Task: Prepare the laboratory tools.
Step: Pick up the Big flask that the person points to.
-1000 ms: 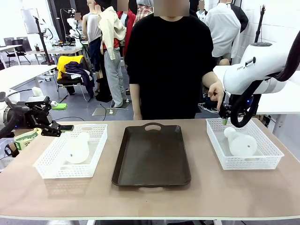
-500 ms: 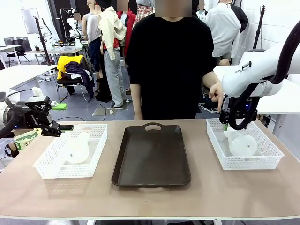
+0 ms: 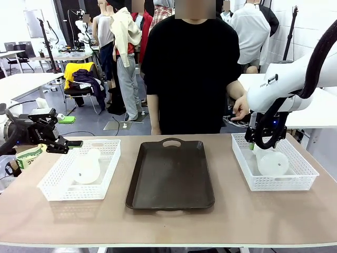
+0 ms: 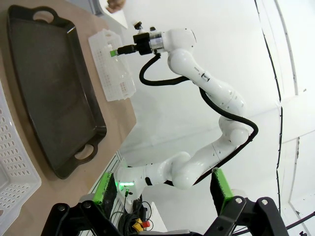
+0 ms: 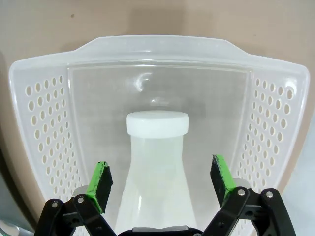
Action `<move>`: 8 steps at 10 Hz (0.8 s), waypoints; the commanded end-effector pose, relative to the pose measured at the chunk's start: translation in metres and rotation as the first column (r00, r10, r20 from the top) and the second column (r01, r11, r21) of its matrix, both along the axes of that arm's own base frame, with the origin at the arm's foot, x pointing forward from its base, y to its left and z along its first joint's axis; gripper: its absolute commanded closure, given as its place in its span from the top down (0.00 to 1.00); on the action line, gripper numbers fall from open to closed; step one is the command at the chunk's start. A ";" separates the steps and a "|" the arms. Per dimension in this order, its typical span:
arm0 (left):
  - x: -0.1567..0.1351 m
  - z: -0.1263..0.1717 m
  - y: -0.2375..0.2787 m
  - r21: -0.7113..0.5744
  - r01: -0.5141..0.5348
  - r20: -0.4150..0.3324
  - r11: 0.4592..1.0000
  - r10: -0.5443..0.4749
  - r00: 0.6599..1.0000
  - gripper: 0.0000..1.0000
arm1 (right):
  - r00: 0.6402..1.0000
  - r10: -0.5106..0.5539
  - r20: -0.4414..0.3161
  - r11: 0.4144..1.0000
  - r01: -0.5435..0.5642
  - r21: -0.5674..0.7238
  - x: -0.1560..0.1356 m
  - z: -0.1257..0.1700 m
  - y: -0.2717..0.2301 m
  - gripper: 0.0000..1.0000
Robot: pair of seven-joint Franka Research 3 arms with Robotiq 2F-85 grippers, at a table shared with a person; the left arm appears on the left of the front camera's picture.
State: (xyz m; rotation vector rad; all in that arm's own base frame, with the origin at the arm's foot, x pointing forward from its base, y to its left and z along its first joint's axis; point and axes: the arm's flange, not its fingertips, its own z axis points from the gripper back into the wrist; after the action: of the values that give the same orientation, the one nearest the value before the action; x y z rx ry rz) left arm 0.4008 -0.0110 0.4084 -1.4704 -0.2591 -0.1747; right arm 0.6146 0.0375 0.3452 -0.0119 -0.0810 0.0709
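Observation:
One frosted white conical flask [image 3: 272,162] lies in the right mesh basket [image 3: 295,182], its capped neck [image 5: 157,123] pointing to the basket's far wall. My right gripper [image 3: 252,144] hangs low over that neck, open, its green pads [image 5: 101,183] standing on either side of the flask [image 5: 157,187] without touching it. A second flask [image 3: 87,166] lies in the left basket [image 3: 58,191]. My left gripper [image 3: 71,145] stays open at that basket's far left corner, empty [image 4: 162,187].
A dark brown tray [image 3: 170,174] lies bare in the middle between the baskets. A person in black stands at the far side, one hand [image 3: 241,108] just above and behind my right gripper. The left wrist view shows the tray [image 4: 54,93] and the right basket [image 4: 113,69].
My right arm has come down, bringing its open gripper into the right basket around the flask's neck. The person's hand lifted slightly. The left arm has not moved.

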 end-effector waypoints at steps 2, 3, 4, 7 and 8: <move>-0.001 0.001 0.000 -0.007 0.000 0.002 1.000 0.000 1.000 1.00 | 0.999 -0.040 0.017 0.997 0.040 -0.059 0.010 -0.006 0.010 1.00; -0.001 0.001 0.000 -0.007 0.000 0.002 1.000 0.000 1.000 1.00 | 0.999 -0.040 0.018 0.998 0.041 -0.056 0.010 -0.009 0.012 1.00; -0.001 0.001 0.000 -0.007 0.000 0.002 1.000 0.000 1.000 1.00 | 0.999 -0.041 0.013 0.997 0.042 -0.057 0.011 -0.011 0.014 1.00; -0.001 0.001 0.000 -0.007 0.000 0.002 1.000 0.000 1.000 1.00 | 0.998 -0.056 -0.005 0.997 0.056 -0.058 0.013 -0.012 0.015 1.00; -0.001 0.001 0.000 -0.007 0.000 0.002 1.000 0.000 1.000 1.00 | 0.998 -0.064 -0.010 0.996 0.063 -0.059 0.012 -0.012 0.014 0.89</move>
State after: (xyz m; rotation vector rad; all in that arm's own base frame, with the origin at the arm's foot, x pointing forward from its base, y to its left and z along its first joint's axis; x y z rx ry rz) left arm 0.4008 -0.0110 0.4084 -1.4704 -0.2591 -0.1747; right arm 0.6200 0.0489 0.3330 -0.0315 -0.0737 0.0378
